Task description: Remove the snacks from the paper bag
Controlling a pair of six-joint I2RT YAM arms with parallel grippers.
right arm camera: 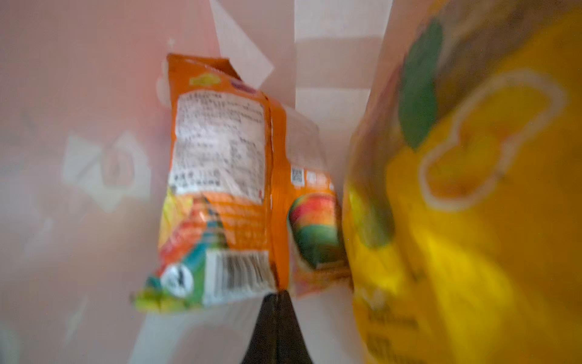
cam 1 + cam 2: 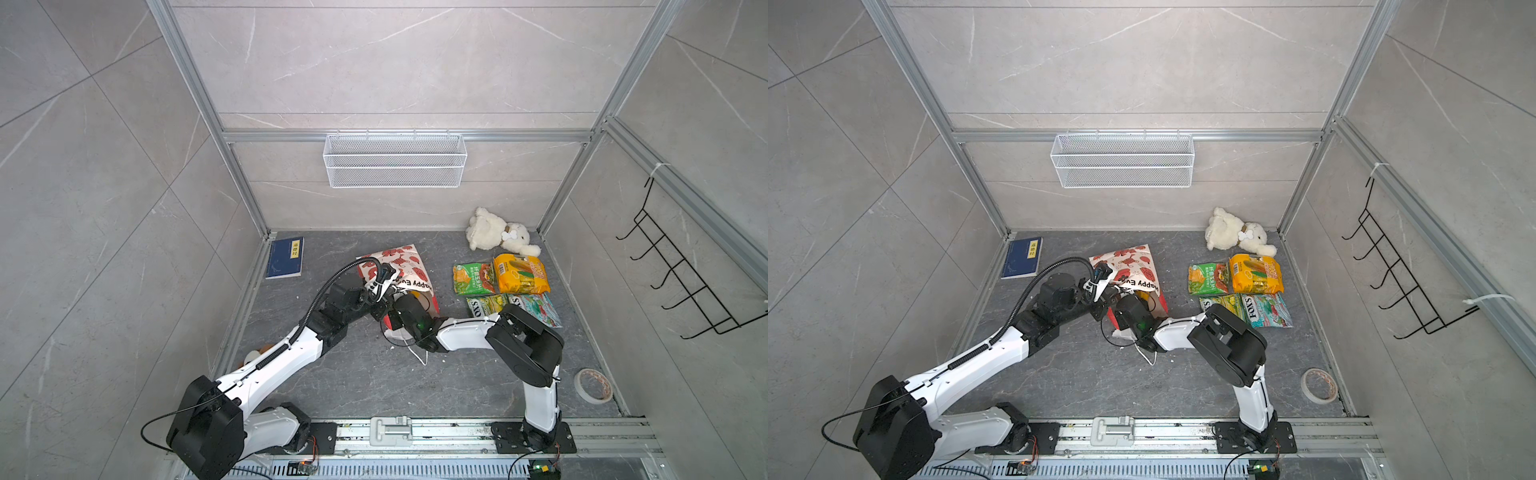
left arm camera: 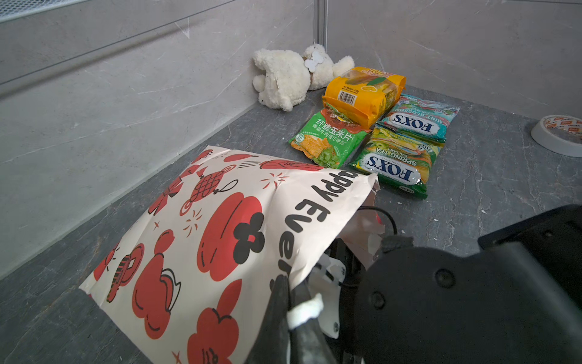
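Note:
The paper bag (image 2: pixel 401 266) (image 2: pixel 1136 266) (image 3: pixel 204 236) lies on its side on the grey floor, mouth toward the arms. My left gripper (image 3: pixel 288 285) (image 2: pixel 384 291) is shut on the bag's upper rim by a white cord end, lifting it. My right arm reaches into the mouth, so its gripper is hidden in both top views. Inside the bag, the right gripper (image 1: pixel 278 293) is shut on the bottom seam of an orange snack packet (image 1: pixel 220 189); a yellow packet (image 1: pixel 472 205) lies beside it. Several snacks lie right of the bag: green (image 2: pixel 473 278), yellow-orange (image 2: pixel 521 274), two FOX'S (image 2: pixel 538 307) (image 3: pixel 396 160).
A white plush toy (image 2: pixel 498 232) sits in the back right corner. A blue book (image 2: pixel 285 257) lies at the back left. A tape roll (image 2: pixel 593 384) rests by the right wall. A wire basket (image 2: pixel 395 160) and a black hook rack (image 2: pixel 681 282) hang on the walls.

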